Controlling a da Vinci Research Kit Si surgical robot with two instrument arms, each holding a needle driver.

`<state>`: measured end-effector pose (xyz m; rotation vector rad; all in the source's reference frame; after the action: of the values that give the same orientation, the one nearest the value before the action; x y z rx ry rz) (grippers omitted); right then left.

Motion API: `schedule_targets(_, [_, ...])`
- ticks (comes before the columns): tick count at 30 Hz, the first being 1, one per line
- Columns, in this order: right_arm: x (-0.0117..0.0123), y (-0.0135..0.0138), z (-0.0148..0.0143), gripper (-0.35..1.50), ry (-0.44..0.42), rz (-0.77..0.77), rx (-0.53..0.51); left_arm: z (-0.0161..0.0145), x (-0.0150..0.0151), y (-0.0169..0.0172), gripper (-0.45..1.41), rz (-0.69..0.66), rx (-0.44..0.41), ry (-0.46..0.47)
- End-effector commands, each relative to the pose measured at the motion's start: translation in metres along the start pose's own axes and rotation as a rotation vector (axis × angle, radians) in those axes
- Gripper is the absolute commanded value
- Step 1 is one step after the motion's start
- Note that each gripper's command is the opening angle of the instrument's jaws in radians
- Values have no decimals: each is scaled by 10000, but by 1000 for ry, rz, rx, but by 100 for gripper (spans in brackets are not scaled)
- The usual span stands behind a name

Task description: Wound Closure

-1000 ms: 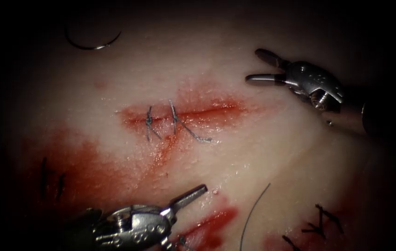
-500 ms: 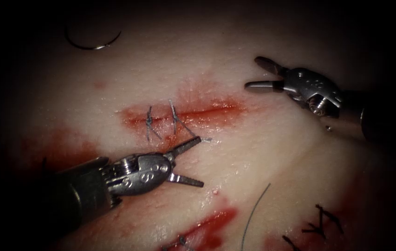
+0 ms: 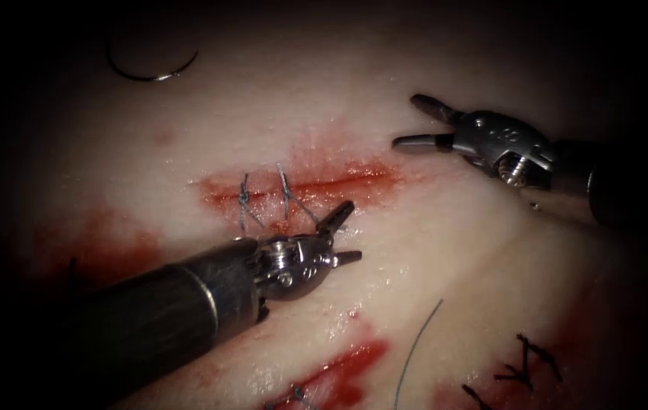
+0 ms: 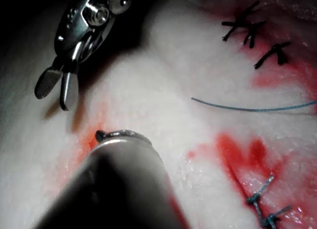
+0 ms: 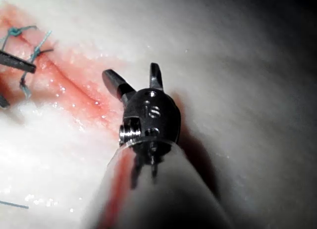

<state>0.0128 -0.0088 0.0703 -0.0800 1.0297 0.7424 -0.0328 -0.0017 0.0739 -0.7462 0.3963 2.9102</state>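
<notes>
Your left tool (image 3: 348,232) sits just below the cut (image 3: 301,188), jaws spread apart, holding nothing. Its upper jaw tip lies at the loose tail of the second stitch (image 3: 287,193); contact with the thread can't be confirmed. It has come up from the bottom edge over the last second, and its jaws have stayed spread. Its dark shaft (image 3: 164,304) runs down toward the lower left.

Your right tool (image 3: 407,121) hangs above the right end of the cut, off the tissue (image 3: 453,250), jaws apart, holding nothing. It has barely shifted, drifting slightly left. In the right wrist view the same tool (image 5: 133,75) shows both jaws splayed over pale tissue, next to the red line of the cut (image 5: 74,90). In the left wrist view the right tool (image 4: 57,90) shows its two paddle tips parted.

The needle (image 3: 153,70) lies free on the tissue at the far upper left, well apart from both tools and above the cut. It is not in the tissue and neither tool holds it.

Two stitches cross the left half of the cut: the first stitch (image 3: 244,199) and the second just to its right. The right half is unstitched. A loose length of thread (image 3: 418,342) lies on the tissue lower right, near old dark stitches (image 3: 525,364). Red fluid (image 3: 339,372) pools below and to the left of the cut.
</notes>
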Motion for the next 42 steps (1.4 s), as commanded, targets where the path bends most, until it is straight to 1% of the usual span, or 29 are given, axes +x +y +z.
schedule_targets(1, [2, -3, 14, 136, 4, -1, 7, 9, 3, -5, 54, 14, 8, -10])
schedule_targets(5, [1, -6, 17, 136, 6, -2, 9, 17, -5, -10, 57, 40, 27, -53])
schedule_targets(9, [1, -6, 17, 136, 7, -2, 8, 24, -10, -14, 57, 53, 32, -67])
schedule_targets(11, [1, -6, 17, 136, 7, -2, 8, 28, -13, -13, 52, 52, 38, -76])
schedule_targets(14, [1, -6, 17, 136, 7, -2, 8, 35, -16, -7, 37, 80, 42, -78])
schedule_targets(17, [0, -6, 17, 136, 7, -2, 8, 37, -17, -4, 22, 101, 29, -55])
schedule_targets(19, [0, -6, 17, 136, 7, -3, 8, 37, -16, -2, 19, 99, 23, -45])
schedule_targets(20, [0, -6, 17, 136, 7, -3, 8, 36, -16, -1, 10, 104, 21, -43])
schedule_targets(22, [0, -6, 18, 136, 7, -3, 8, 36, -15, -1, 0, 108, 22, -47])
schedule_targets(23, [0, -6, 18, 136, 8, -3, 11, 36, -15, -1, -8, 107, 22, -49])
schedule_targets(24, [0, -7, 18, 135, 9, -3, 10, 37, -15, -1, -35, 105, 22, -56])
schedule_targets(25, [0, -8, 18, 135, 9, -3, 9, 37, -15, -2, -45, 104, 22, -58])
schedule_targets(28, [-1, -10, 20, 133, 13, -4, 19, 38, -17, -3, -45, 105, 14, -42])
schedule_targets(31, [-4, -17, 23, 120, 34, -16, 71, 33, -23, -6, -45, 124, -17, 18])
schedule_targets(32, [-6, -18, 24, 118, 42, -30, 89, 30, -26, -8, -45, 125, -36, 50])
schedule_targets(34, [-9, -22, 28, 115, 65, -44, 151, 24, -32, -12, -45, 126, -54, 84])
schedule_targets(35, [-11, -23, 30, 118, 76, -49, 193, 20, -37, -15, -45, 126, -64, 110])
schedule_targets(38, [-18, -29, 41, 136, 160, -144, 327, 11, -47, -24, -45, 149, -101, 189])
schedule_targets(39, [-20, -30, 44, 138, 181, -162, 356, 7, -52, -28, -45, 162, -121, 227])
schedule_targets(40, [-25, -35, 52, 141, 244, -222, 407, 2, -57, -32, -45, 210, -143, 276])
schedule_targets(41, [-25, -35, 52, 141, 244, -222, 407, 2, -57, -32, -45, 210, -143, 276])
schedule_targets(42, [-26, -38, 55, 141, 253, -244, 414, -1, -61, -35, -45, 217, -159, 309])
